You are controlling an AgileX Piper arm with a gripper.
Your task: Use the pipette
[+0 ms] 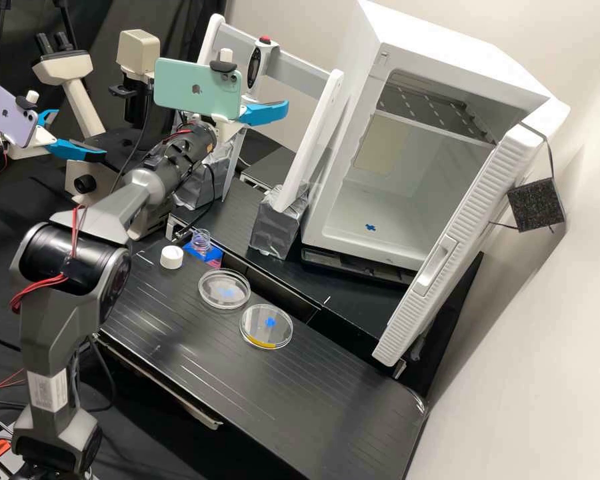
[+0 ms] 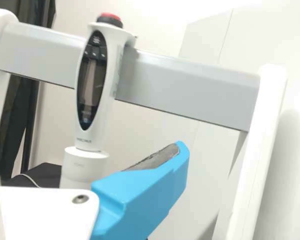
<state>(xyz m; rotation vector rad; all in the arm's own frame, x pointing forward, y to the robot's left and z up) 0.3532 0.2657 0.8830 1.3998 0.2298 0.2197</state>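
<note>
The claw [image 1: 267, 112] is standing spread: the grey pad [image 2: 157, 157] on one finger is facing nothing and carrying nothing. The step in hand is, by judgement, lining up to take the pipette [image 2: 96, 95]. For a sound grip, the operator should be keeping the claw level and its opening centred on the handle, bringing one finger to each side before closing. Closing should be happening slowly, with the grip sitting below the red button [image 2: 110, 18], so that nothing is pressing it early. CAUTION: a skewed approach could be knocking the pipette sideways or tipping the stand [image 1: 325, 140]. When removing it, the arm should be raising the pipette off the crossbar [image 2: 185, 85] before drawing away, and holding it upright. Taking the claw as the centre of a clock laid over the high view, the pipette is hanging near 12 o'clock, close by and apart from the pad, nearly upright on the crossbar. Farther out, the white cabinet [image 1: 425, 257] is standing open towards 4 o'clock, two clear dishes [image 1: 224, 289] [image 1: 266, 327] are lying on the bench [image 1: 300, 407] near 6, and a loose white cap [image 1: 172, 257] is lying near 7.
</note>
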